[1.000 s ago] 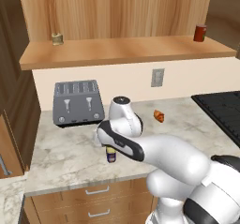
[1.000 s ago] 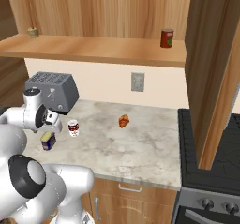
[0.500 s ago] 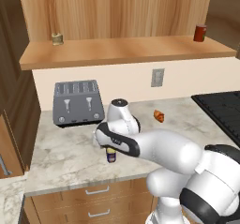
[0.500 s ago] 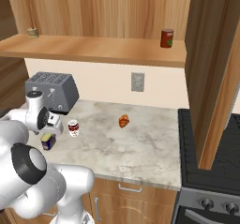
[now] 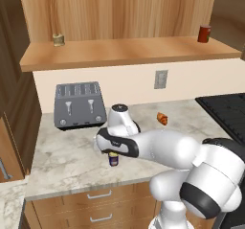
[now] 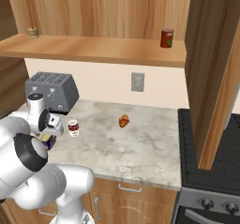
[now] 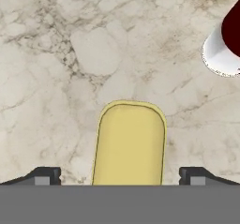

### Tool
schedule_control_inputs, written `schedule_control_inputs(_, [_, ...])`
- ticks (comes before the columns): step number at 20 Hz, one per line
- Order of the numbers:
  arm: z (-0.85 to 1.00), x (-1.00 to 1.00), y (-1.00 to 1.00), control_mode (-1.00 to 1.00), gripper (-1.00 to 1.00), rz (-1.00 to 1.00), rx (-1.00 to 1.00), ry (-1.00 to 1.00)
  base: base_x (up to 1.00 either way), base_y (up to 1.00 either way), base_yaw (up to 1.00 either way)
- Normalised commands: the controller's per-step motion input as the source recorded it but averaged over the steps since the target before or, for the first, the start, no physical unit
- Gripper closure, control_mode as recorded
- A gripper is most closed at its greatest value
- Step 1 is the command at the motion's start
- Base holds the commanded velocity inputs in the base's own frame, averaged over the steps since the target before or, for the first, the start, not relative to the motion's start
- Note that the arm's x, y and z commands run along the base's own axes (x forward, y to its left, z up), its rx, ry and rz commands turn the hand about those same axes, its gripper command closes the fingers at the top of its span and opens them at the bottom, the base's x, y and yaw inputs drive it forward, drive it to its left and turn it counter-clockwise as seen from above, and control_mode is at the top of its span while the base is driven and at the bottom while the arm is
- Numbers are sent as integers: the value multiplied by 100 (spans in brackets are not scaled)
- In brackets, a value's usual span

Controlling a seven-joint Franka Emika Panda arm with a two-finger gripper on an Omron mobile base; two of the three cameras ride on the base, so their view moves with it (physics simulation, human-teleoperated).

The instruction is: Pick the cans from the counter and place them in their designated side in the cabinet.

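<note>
The dark blue can (image 5: 114, 160) with the yellow top (image 7: 130, 143) stands upright on the marbled counter (image 5: 67, 154). My gripper (image 7: 121, 176) hangs straight over it, open, one fingertip (image 7: 47, 175) on each side of the can and apart from it. From the right base view the arm hides part of this can (image 6: 48, 141). The red-and-white can (image 6: 73, 128) stands a short way off on the counter, also at the hand view's upper right (image 7: 225, 45). The wooden cabinet shelf (image 5: 129, 51) runs above.
A grey toaster (image 5: 80, 105) stands against the wall behind the cans. A croissant (image 6: 123, 121) lies mid-counter. On the shelf sit an olive-tan can (image 5: 58, 40) at the left and a dark red can (image 6: 167, 38) at the right. A black stove (image 6: 211, 162) borders the counter's right end.
The hand has sunk a little over the blue can and the elbow has swung slightly. Both cans stay where they were.
</note>
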Motion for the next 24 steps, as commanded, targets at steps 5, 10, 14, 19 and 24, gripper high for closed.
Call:
schedule_control_inputs(5, [-14, 4, 8, -100, -100, 0, -1, 0, 0, 0, 0])
schedule_control_inputs(10, [-11, 1, 6, -100, 100, 0, -1, 0, 0, 0, 0])
schedule_control_inputs(14, [-5, 0, 2, -100, 100, 0, -1, 0, 0, 0, 0])
schedule_control_inputs(19, [1, 0, -6, -100, 100, 0, 0, -4, 0, 0, 0])
schedule_control_inputs(24, [13, 0, -9, -100, 100, 0, 0, -8, 0, 0, 0])
